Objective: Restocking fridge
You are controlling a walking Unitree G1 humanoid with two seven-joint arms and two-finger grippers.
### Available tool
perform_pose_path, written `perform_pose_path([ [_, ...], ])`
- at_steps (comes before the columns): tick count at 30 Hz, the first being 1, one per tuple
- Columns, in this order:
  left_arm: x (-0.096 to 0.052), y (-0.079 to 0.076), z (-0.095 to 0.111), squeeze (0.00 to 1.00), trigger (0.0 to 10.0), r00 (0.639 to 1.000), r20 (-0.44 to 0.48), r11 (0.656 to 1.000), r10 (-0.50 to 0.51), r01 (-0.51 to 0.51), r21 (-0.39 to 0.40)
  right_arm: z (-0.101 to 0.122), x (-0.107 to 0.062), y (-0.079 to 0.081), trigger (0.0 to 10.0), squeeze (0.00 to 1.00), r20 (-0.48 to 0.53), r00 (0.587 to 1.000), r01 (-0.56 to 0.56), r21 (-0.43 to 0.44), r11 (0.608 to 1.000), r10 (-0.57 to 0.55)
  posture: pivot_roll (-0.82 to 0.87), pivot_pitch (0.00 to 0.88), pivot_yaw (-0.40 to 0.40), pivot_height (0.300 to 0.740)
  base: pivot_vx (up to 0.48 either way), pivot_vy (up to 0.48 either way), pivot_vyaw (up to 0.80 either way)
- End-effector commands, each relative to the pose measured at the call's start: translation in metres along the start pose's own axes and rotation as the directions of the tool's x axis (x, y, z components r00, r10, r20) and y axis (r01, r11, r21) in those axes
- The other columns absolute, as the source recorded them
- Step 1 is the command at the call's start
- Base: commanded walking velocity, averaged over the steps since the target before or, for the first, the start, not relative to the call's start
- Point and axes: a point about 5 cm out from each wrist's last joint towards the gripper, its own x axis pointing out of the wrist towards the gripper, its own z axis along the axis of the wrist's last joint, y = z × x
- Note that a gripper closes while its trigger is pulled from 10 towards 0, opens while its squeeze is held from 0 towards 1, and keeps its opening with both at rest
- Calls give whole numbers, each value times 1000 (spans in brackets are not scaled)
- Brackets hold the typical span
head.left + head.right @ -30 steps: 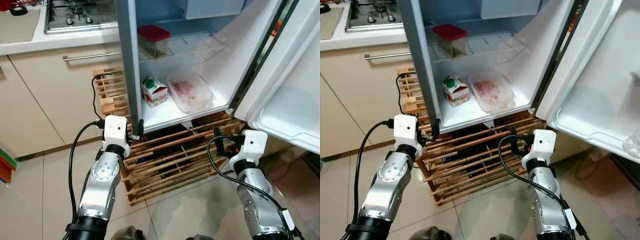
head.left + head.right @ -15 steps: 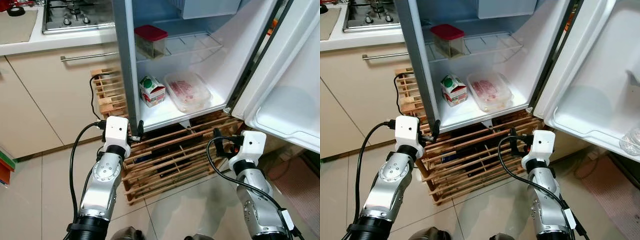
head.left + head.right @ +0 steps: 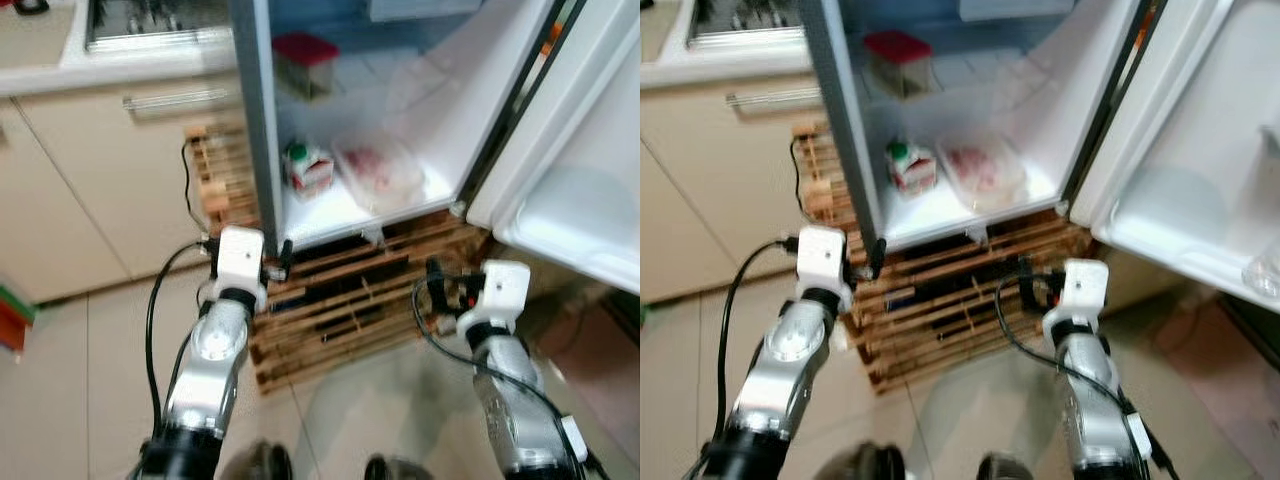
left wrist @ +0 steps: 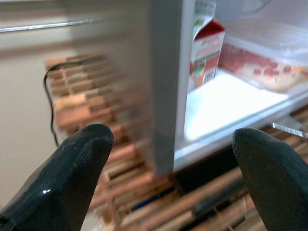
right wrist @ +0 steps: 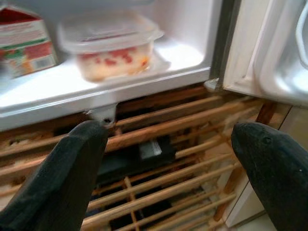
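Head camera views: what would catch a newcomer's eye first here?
The open fridge, raised on a wooden slatted crate, stands out. On its bottom shelf a milk carton stands left of a clear meat container; a red-lidded tub sits above. Both end effectors, left and right, hover open, empty.

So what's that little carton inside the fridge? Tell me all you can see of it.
The carton is a small, gable-topped box that looks like cardboard, white with red and green print and a green cap. It stands upright on the white bottom shelf of the open fridge, near the left wall. A clear lidded tub of pinkish food sits beside it. Neither hand touches it. The print is too blurred to read.
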Motion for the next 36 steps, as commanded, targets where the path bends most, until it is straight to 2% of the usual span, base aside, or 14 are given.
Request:
perform_pose_path([
  [1, -1, -1, -4, 0, 10000, 1000, -17, 1000, 2, -2, 4, -2, -2, -2, 10000, 0, -6, 1000, 8, -4, 1000, -8, 55, 43, -18, 740, -360, 0, 0],
  [8, 0, -2, -3, 0, 10000, 1000, -14, 1000, 7, -7, 8, -2, -2, -2, 10000, 0, -4, 1000, 7, -10, 1000, -7, 52, 45, -19, 740, -325, 0, 0],
  [14, 0, -2, -3, 0, 10000, 1000, -14, 1000, 11, -11, 6, -1, -7, -4, 10000, 0, 9, 1000, 10, -30, 999, -10, 47, 50, -17, 740, 0, 0, 400],
  [22, -2, -1, -7, 0, 10000, 1000, -21, 1000, 9, -8, 24, -14, -24, -5, 10000, 0, -32, 999, 28, -33, 999, -29, 30, 57, -4, 740, 0, 0, 221],
  [25, -6, 1, -9, 0, 10000, 1000, -19, 1000, 19, -19, 2, -16, -33, -10, 10000, 0, -37, 999, 36, -46, 998, -38, 28, 59, -2, 740, 0, 0, 0],
  [27, -10, 8, -10, 0, 10000, 999, -21, 999, 44, -44, -9, -21, -41, -18, 10000, 0, -54, 997, 58, -59, 997, -62, 27, 60, 2, 740, 0, -416, 0],
  [30, -10, 8, -11, 0, 10000, 999, -20, 999, 40, -40, -1, -21, -42, -20, 10000, 0, -54, 996, 67, -60, 996, -71, 26, 61, 1, 740, 0, -446, 0],
  [36, -11, 12, -12, 0, 10000, 997, -14, 997, 72, -72, 11, -20, -36, -14, 10000, 0, -49, 997, 49, -49, 998, -52, 35, 56, 4, 740, 0, -416, 0],
])
